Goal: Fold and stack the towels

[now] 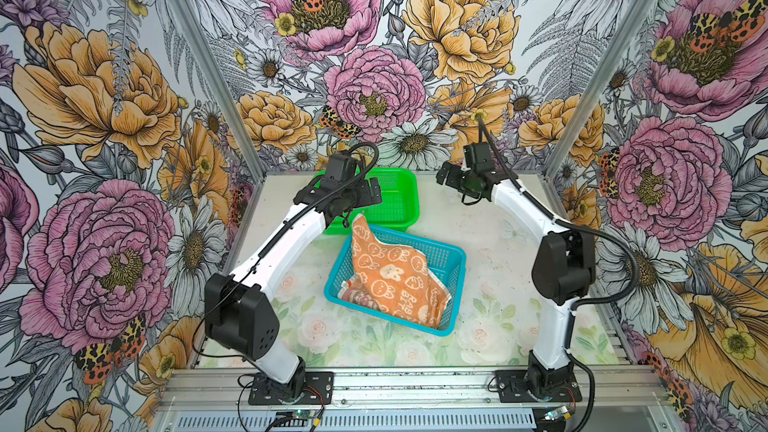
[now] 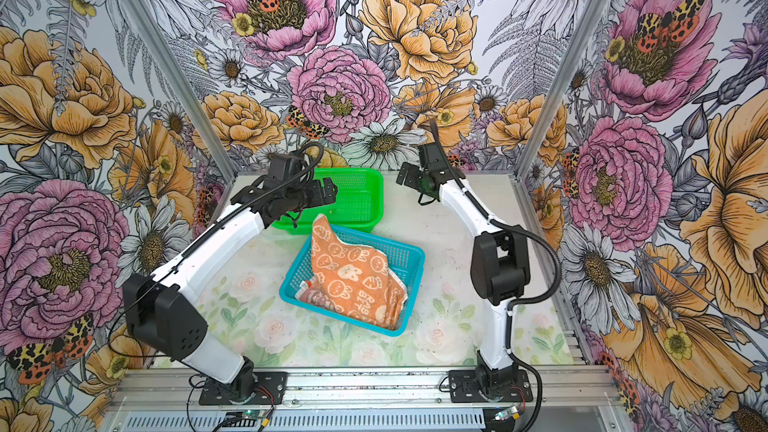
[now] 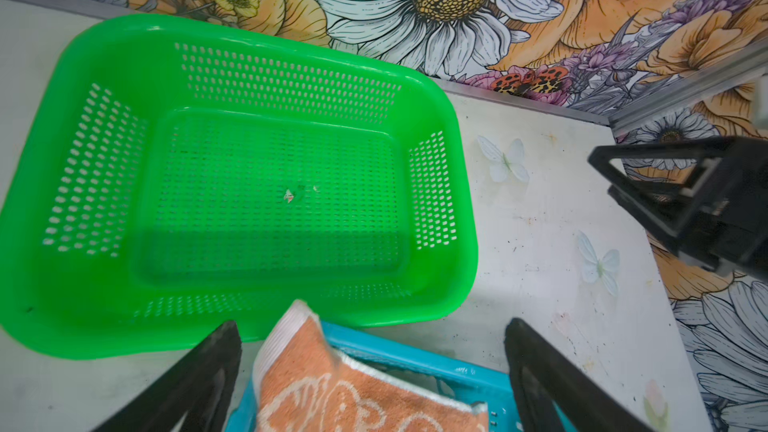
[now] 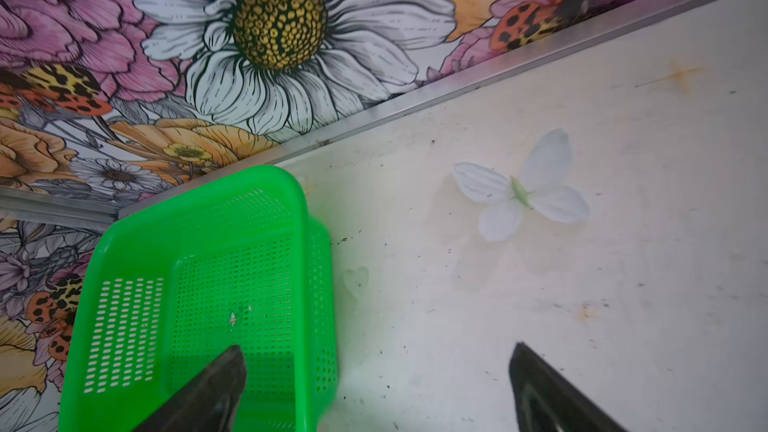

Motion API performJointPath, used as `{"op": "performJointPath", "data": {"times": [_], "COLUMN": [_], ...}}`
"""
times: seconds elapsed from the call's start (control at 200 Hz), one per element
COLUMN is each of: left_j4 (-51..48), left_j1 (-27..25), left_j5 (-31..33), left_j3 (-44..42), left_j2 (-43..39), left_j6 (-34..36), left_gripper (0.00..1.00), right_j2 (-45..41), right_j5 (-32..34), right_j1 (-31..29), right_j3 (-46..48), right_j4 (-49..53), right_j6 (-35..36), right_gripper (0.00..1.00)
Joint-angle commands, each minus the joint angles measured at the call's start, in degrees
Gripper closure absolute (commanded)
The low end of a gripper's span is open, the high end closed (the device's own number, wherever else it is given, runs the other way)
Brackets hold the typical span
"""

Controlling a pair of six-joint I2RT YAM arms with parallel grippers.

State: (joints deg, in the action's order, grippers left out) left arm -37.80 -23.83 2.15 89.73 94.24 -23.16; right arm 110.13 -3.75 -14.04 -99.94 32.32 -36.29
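Observation:
An orange towel with white bunnies (image 1: pixel 395 276) (image 2: pixel 357 280) lies crumpled in the blue basket (image 1: pixel 453 284) (image 2: pixel 415 259). One of its corners sticks up over the basket's far left rim (image 3: pixel 316 367). A brownish striped towel (image 1: pixel 359 297) (image 2: pixel 316 297) peeks out under it at the front left corner. My left gripper (image 1: pixel 372 193) (image 2: pixel 328 191) (image 3: pixel 372 326) hangs open above that raised corner and holds nothing. My right gripper (image 1: pixel 446 176) (image 2: pixel 405 174) (image 4: pixel 377 347) is raised at the back right, open and empty.
A green basket (image 1: pixel 409 184) (image 2: pixel 376 184) (image 3: pixel 257 41) (image 4: pixel 199 184) stands at the back against the wall, just behind the blue one, with only a small scrap in it. The flower-patterned table (image 1: pixel 490 251) is bare to the right. Walls close in three sides.

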Motion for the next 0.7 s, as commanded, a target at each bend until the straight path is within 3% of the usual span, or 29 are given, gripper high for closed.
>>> {"op": "performJointPath", "data": {"times": [0.0,0.22,0.41,0.58,0.695], "left_j4": [-3.4,-8.6,-13.4,-14.7,-14.8], "left_j1": [-2.6,-7.9,-11.1,-11.6,-11.5], "left_j5": [1.2,2.9,3.9,5.6,6.9], "left_j3": [7.4,27.2,42.3,46.6,46.2], "left_j2": [7.2,26.6,39.7,45.0,46.4], "left_j6": [3.4,5.8,6.2,6.2,7.1], "left_gripper": [0.01,0.01,0.01,0.08,0.17], "right_j2": [-9.2,-25.9,-35.0,-38.7,-39.7], "right_j5": [0.3,-2.4,-5.0,-7.1,-8.3], "right_j1": [3.4,11.5,16.2,18.3,18.5], "right_j3": [7.7,24.1,34.2,39.6,41.4], "right_j4": [0.1,0.1,0.2,0.2,0.1], "right_j6": [3.0,5.2,6.2,6.3,5.9], "right_gripper": [0.01,0.01,0.01,0.01,0.01]}}
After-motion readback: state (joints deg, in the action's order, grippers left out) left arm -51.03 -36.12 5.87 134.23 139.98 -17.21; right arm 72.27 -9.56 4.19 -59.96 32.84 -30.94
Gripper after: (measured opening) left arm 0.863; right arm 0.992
